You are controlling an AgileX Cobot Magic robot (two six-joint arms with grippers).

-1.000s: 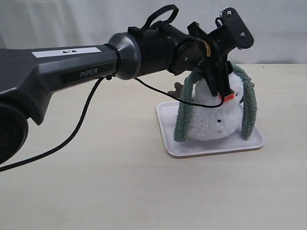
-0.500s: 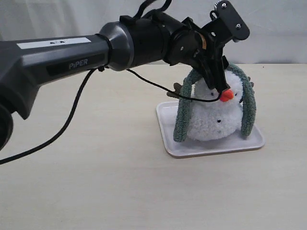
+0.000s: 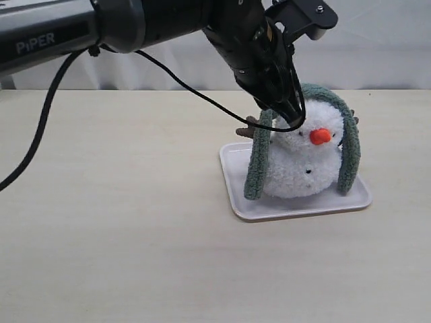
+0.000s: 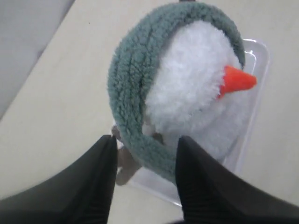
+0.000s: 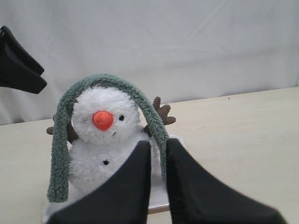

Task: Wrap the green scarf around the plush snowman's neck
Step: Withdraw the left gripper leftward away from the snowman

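Left claw (image 3: 293, 116) gapes open, empty, at the snowman's (image 3: 300, 168) ten o'clock. The scarf (image 3: 256, 161) strand hangs straight below it, running twelve to six.

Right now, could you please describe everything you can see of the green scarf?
The green scarf is a long, fuzzy sage-green strip draped over the head of the plush snowman, not around its neck. Both ends hang down either side, nearly to the white tray. The left tool, open, straddles one strand; contact is unclear.
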